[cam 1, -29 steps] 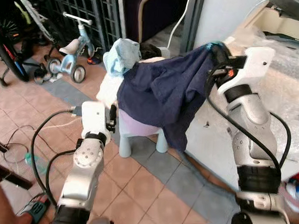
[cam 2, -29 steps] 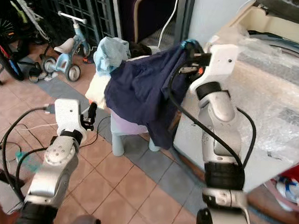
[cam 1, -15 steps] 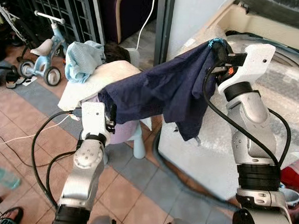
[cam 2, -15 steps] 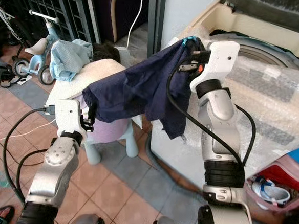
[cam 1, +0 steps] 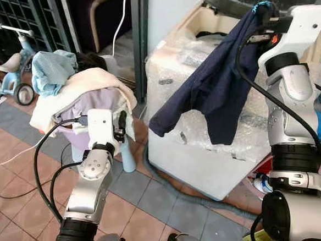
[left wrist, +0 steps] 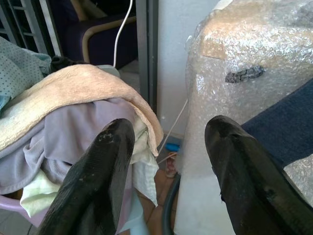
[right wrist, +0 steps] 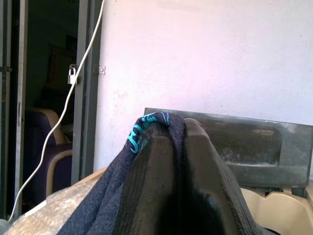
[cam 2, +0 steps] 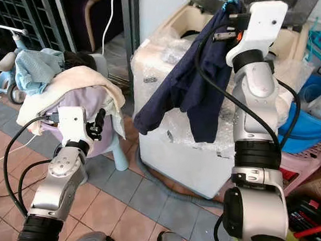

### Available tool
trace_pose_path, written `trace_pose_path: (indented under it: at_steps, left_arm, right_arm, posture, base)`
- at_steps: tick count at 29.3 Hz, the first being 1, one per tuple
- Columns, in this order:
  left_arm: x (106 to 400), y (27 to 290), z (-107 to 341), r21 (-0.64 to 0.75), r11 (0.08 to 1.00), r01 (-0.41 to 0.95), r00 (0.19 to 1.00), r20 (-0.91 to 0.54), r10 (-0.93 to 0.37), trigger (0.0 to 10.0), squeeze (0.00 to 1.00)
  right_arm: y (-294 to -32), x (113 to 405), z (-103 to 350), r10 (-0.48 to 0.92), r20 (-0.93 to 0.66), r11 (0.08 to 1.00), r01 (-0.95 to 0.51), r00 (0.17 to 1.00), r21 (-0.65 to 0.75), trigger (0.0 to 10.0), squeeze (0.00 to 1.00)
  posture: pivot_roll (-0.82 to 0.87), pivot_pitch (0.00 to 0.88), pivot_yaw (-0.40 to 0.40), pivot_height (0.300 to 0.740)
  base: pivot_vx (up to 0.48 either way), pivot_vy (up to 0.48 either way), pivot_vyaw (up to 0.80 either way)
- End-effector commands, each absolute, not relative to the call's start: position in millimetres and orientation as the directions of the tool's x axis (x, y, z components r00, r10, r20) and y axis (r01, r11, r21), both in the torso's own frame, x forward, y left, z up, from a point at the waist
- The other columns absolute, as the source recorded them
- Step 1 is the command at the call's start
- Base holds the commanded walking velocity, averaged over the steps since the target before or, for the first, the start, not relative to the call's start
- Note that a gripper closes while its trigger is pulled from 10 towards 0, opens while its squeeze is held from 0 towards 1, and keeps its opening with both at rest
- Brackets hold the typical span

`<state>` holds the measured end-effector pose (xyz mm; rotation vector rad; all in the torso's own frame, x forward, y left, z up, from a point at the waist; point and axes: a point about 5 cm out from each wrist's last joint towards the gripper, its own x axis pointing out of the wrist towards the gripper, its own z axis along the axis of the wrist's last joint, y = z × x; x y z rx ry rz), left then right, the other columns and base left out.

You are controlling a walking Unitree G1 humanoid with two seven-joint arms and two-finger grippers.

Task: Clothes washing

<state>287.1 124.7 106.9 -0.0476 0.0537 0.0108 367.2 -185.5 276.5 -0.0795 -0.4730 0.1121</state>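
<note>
While the left claw (left wrist: 168, 196) gapes idle, the right claw (cam 1: 260, 7) pinches a navy garment (cam 1: 215, 86) above the washer (cam 1: 171, 127).

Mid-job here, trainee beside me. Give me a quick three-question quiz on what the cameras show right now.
1. True or false: the right hand is shut on the dark navy cloth garment.
2. The left hand is: A) open, holding nothing; B) gripping the cream towel; C) shut on a hose.
3. What wraps the white top-loading washing machine?

Key:
1. True; the garment hangs free from it, in front of the washing machine.
2. A.
3. Clear bubble wrap.
</note>
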Motion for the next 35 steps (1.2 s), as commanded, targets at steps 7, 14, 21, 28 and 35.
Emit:
trace_pose_path:
  at_steps: [7, 14, 21, 28, 35]
  left_arm:
    - [290, 127, 105, -0.057, 0.998, -0.021, 0.998, -0.068, 0.018, 10.0, 0.00]
    - [290, 130, 105, -0.046, 0.999, -0.021, 0.998, -0.056, 0.018, 10.0, 0.00]
    - [291, 128, 109, -0.041, 0.999, 0.006, 1.000, -0.017, -0.007, 10.0, 0.00]
    - [291, 128, 109, -0.049, 0.999, 0.006, 1.000, -0.015, -0.007, 10.0, 0.00]
    - [291, 125, 108, -0.053, 0.999, 0.015, 1.000, -0.017, -0.016, 10.0, 0.00]
  right_arm:
    - [-175, 362, 278, 0.157, 0.476, 0.986, -0.107, 0.865, -0.129, 10.0, 0.00]
    - [-175, 360, 276, 0.149, 0.478, 0.987, -0.103, 0.865, -0.120, 10.0, 0.00]
    - [-170, 361, 272, 0.150, 0.474, 0.987, -0.105, 0.868, -0.120, 10.0, 0.00]
    - [-172, 361, 278, 0.160, 0.494, 0.984, -0.101, 0.855, -0.144, 10.0, 0.00]
    - [-164, 367, 297, 0.240, 0.525, 0.965, -0.144, 0.817, -0.217, 10.0, 0.00]
  posture:
    - [-0.01, 0.037, 0.015, 0.740]
    - [-0.01, 0.036, 0.018, 0.740]
    - [-0.01, 0.053, 0.026, 0.740]
    - [-0.01, 0.049, 0.025, 0.740]
    - [-0.01, 0.044, 0.026, 0.740]
  base:
    - [0.209, 0.415, -0.80]
    - [0.321, 0.270, -0.79]
    - [0.086, 0.000, -0.21]
    - [0.480, 0.000, -0.50]
    - [0.480, 0.000, 0.00]
